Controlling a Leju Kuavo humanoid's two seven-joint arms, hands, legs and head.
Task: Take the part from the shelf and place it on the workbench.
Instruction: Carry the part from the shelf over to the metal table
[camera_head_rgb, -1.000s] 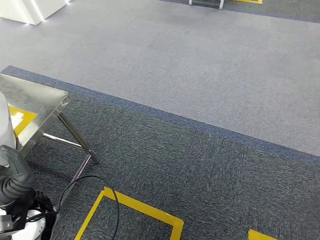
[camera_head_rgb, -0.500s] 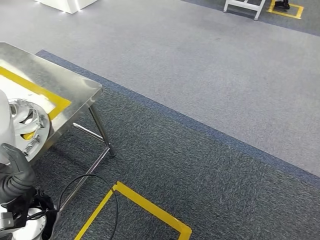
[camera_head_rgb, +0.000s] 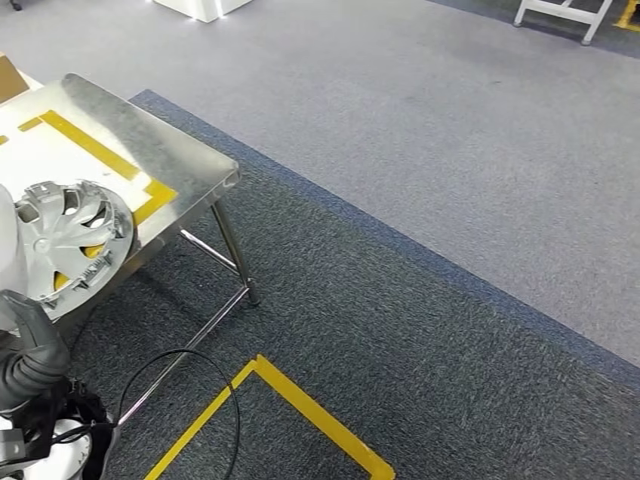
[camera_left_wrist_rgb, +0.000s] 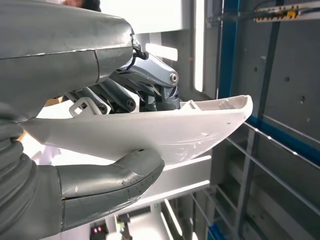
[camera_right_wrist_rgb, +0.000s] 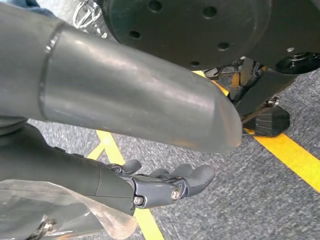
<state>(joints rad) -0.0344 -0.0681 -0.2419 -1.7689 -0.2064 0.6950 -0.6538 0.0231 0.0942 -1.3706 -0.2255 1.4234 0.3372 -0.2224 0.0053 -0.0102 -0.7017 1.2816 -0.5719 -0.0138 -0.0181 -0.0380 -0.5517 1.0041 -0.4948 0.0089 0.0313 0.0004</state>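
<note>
Nearest to me, my left hand (camera_left_wrist_rgb: 94, 125) grips the part (camera_left_wrist_rgb: 151, 132), a white shallow dished piece, thumb under one face and fingers (camera_left_wrist_rgb: 151, 82) pressed on the other; its long axis runs outward from the palm. My right hand (camera_right_wrist_rgb: 166, 187) hangs above the carpet, fingers extended and loosely apart, holding nothing. Beyond the left hand, ahead and to the same side, stands the workbench (camera_head_rgb: 189, 170), steel-topped with yellow tape. A silver hubcap (camera_head_rgb: 72, 235) lies at the workbench's near edge. I judge the left arm nearer the workbench, so placement falls to it.
</note>
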